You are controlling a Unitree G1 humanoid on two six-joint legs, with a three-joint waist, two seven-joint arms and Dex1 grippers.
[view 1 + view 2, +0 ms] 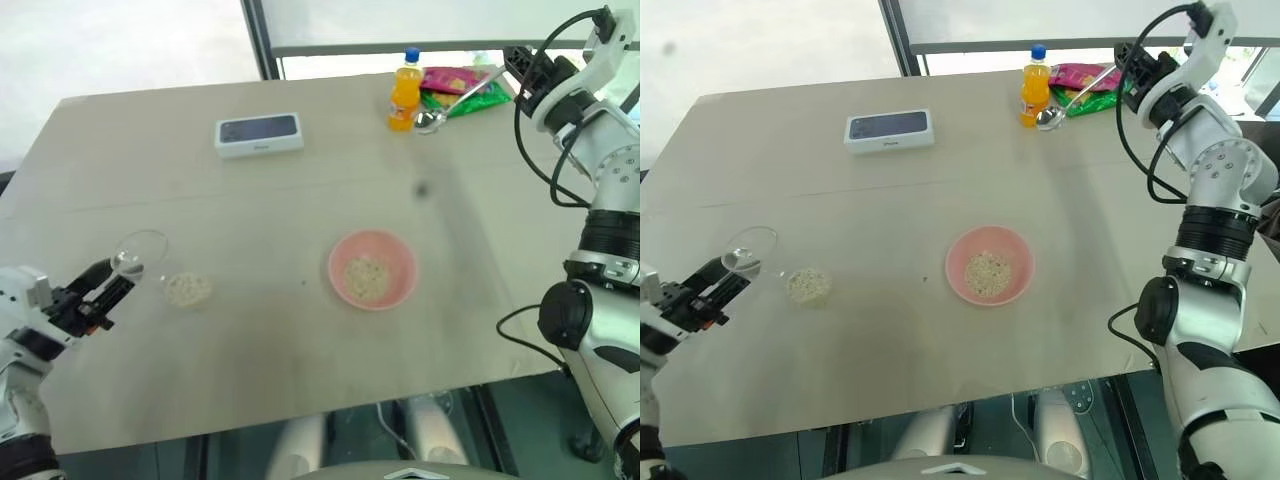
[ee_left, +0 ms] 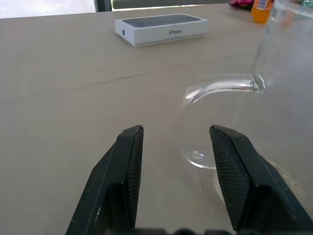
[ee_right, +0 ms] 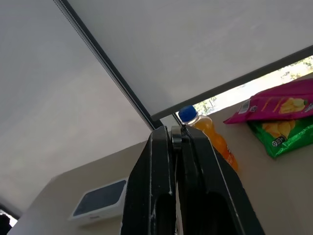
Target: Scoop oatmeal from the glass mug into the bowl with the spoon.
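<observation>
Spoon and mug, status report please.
Right gripper shut on spoon, raised near bottle. Left gripper open beside mug. Oatmeal in bowl, some spilled on table.

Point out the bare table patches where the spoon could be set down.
Free: the stretch between the phone box and the bowl, and the near edge below the bowl. Crowded: the far corner by the orange bottle and snack bags.
</observation>
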